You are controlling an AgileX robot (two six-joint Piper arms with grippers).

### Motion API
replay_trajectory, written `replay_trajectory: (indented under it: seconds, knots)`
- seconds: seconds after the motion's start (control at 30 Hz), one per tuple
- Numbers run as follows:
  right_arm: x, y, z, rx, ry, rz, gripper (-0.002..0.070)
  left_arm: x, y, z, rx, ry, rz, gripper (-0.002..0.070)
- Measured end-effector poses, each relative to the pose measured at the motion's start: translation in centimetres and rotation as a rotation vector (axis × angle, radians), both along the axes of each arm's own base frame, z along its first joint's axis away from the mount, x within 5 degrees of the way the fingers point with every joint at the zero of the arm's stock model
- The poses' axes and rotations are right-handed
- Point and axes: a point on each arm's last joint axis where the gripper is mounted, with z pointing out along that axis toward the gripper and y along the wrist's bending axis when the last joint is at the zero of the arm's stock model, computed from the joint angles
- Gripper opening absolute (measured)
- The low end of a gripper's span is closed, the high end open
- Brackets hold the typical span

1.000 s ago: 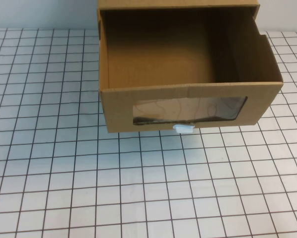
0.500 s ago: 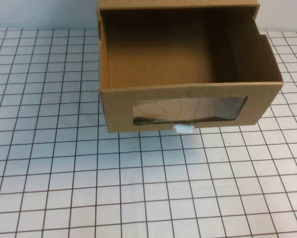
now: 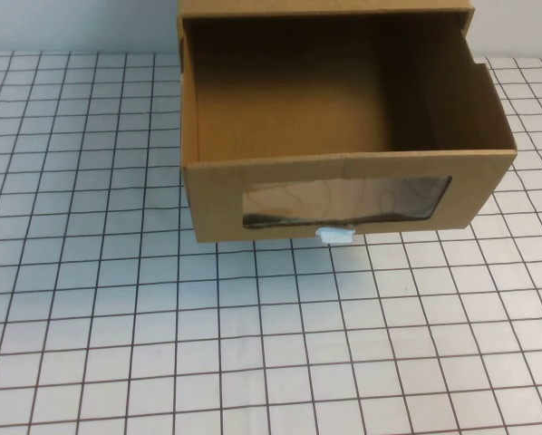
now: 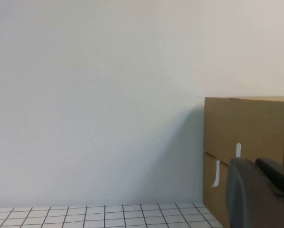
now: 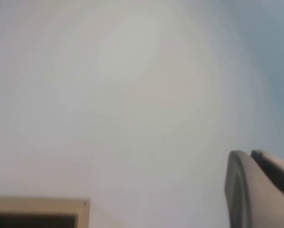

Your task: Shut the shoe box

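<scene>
The shoe box (image 3: 217, 195) is a brown cardboard drawer type at the far middle of the table. Its drawer stands pulled out toward me and its inside is empty. The front has a clear window (image 3: 343, 201) with a small white pull tab (image 3: 335, 236) below it. The outer sleeve (image 3: 325, 7) shows at the top edge. Neither gripper shows in the high view. My left gripper (image 4: 253, 162) is shut and empty, off to the side of a brown cardboard wall (image 4: 246, 128). My right gripper (image 5: 250, 154) is shut and empty, raised, with a cardboard edge (image 5: 37, 206) below.
The table (image 3: 253, 344) is covered by a white sheet with a black grid. A plain pale wall (image 4: 94, 95) stands behind the box. Two white strips (image 4: 216, 173) hang on the cardboard side in the left wrist view.
</scene>
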Motion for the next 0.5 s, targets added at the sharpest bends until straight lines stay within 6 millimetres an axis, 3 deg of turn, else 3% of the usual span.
replay_trajectory:
  seconds: [0.17,0.4,0.5]
  knots:
    - [-1.0,-0.1,1.1,0.013,-0.169,0.0,-0.0014,-0.3,-0.1,0.7,-0.007,-0.09,-0.017,-0.0005]
    - [-3.4,-0.4,3.0,0.133,-0.479,0.09,-0.0014,-3.2,-0.3,4.7,-0.133,-0.58,-0.134,-0.0005]
    - [-4.6,-0.6,5.5,0.195,-0.561,0.147,-0.0014,-4.6,0.0,7.8,-0.18,-0.698,-0.148,-0.0006]
